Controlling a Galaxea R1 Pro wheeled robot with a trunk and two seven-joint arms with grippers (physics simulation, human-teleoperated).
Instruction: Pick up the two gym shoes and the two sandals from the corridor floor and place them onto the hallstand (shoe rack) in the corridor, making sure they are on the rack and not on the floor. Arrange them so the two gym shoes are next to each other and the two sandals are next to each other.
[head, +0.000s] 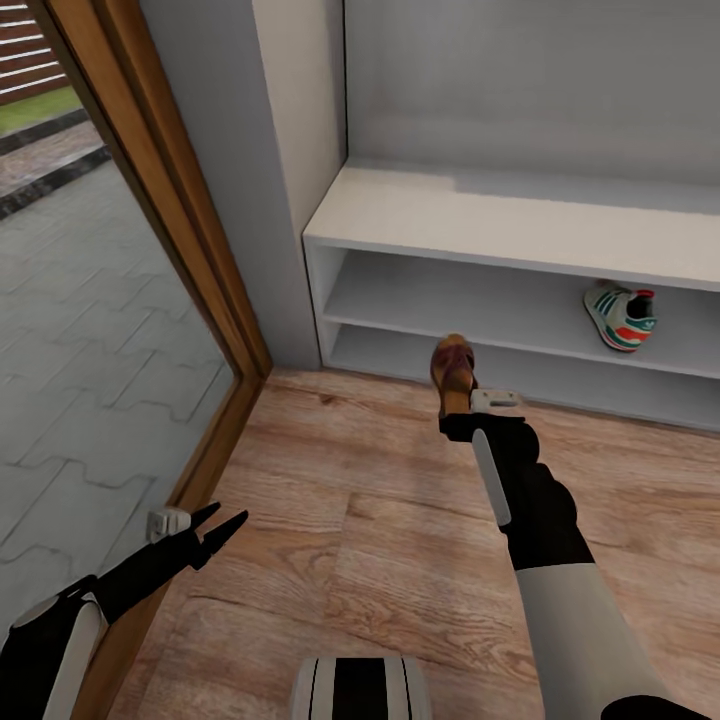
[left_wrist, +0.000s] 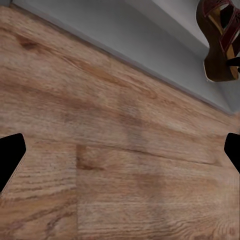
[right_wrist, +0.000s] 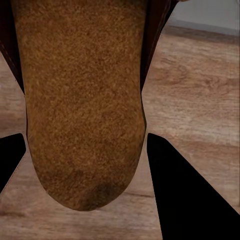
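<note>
A sandal (head: 454, 372) is clamped in the right end effector (head: 468, 412), held above the corridor floor (head: 380, 520), its long axis pointed at the hallstand (head: 480, 215) directly ahead. One gym shoe (head: 622, 317) is seen on the shelf. The left end effector (head: 215, 532) is spread, idle.

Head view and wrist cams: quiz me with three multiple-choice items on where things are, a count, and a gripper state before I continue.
1. Where is the gym shoe?
A. on the corridor floor
B. in the hallstand's upper open shelf
C. on the hallstand's top

2. How many sandals are visible?
A. one
B. two
C. three

3. What is the right gripper doing?
A. hanging open
B. shut on nothing
C. holding the sandal

Answers: 1 B, the shoe sits under the top board, at the right. 2 A, a single sandal shows. 3 C, the fingers flank its sole in the right wrist view; the left gripper is open.
</note>
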